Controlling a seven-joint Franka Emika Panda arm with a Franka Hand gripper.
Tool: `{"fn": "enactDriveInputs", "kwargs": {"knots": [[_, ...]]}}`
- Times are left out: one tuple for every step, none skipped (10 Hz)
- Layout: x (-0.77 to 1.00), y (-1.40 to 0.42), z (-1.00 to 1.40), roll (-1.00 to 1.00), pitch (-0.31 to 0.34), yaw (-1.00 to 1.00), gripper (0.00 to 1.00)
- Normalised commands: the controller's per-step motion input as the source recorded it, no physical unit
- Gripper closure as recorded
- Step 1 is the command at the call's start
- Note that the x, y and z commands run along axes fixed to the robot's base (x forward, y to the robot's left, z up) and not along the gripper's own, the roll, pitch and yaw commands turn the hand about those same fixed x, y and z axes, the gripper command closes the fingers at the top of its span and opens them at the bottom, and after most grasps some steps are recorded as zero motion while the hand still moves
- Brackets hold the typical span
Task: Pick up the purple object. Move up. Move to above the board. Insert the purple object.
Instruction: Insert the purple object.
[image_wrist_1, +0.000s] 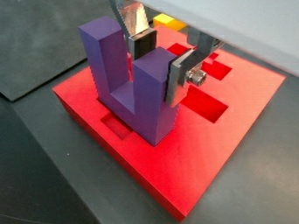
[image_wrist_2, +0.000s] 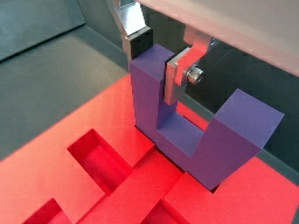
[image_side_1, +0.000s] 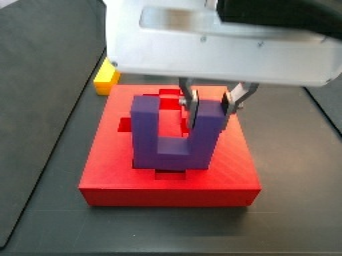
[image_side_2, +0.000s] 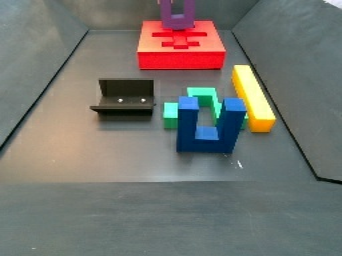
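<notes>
The purple object (image_side_1: 147, 125) is a U-shaped block standing prongs up near one edge of the red board (image_side_1: 114, 150), over its cut-outs; how deep its base sits I cannot tell. My gripper (image_side_1: 211, 103) comes down from above and is shut on one prong. In both wrist views the silver fingers clamp that prong near its top: gripper (image_wrist_1: 162, 59) on the purple object (image_wrist_1: 111, 66) over the board (image_wrist_1: 198, 157), and gripper (image_wrist_2: 158, 59) on the purple object (image_wrist_2: 239, 122) over the board (image_wrist_2: 105, 114). In a side view the board (image_side_2: 154, 55) lies far back with the purple object (image_side_2: 175, 14) on it.
On the dark floor nearer the front stand the fixture (image_side_2: 123, 98), a green block (image_side_2: 198, 98), a blue U-shaped block (image_side_2: 211, 128) and a long yellow bar (image_side_2: 251, 97). A yellow end (image_side_1: 103, 74) shows beside the board. Grey walls ring the floor.
</notes>
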Motion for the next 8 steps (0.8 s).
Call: {"fn": "enactDriveInputs", "kwargs": {"knots": [[0.0,0.0,-0.29,0.01,0.0,0.0,1.0],[0.0,-0.01,-0.33,0.0,0.0,0.0,1.0],[0.0,-0.02,-0.38,0.0,0.0,0.0,1.0],[0.0,-0.04,-0.43,0.0,0.0,0.0,1.0],[0.0,-0.03,-0.48,0.0,-0.004,0.0,1.0],[0.01,0.0,-0.34,0.0,0.0,0.0,1.0],[0.0,0.0,0.0,0.01,0.0,0.0,1.0],[0.0,0.01,0.0,0.04,0.0,0.0,1.0]]}}
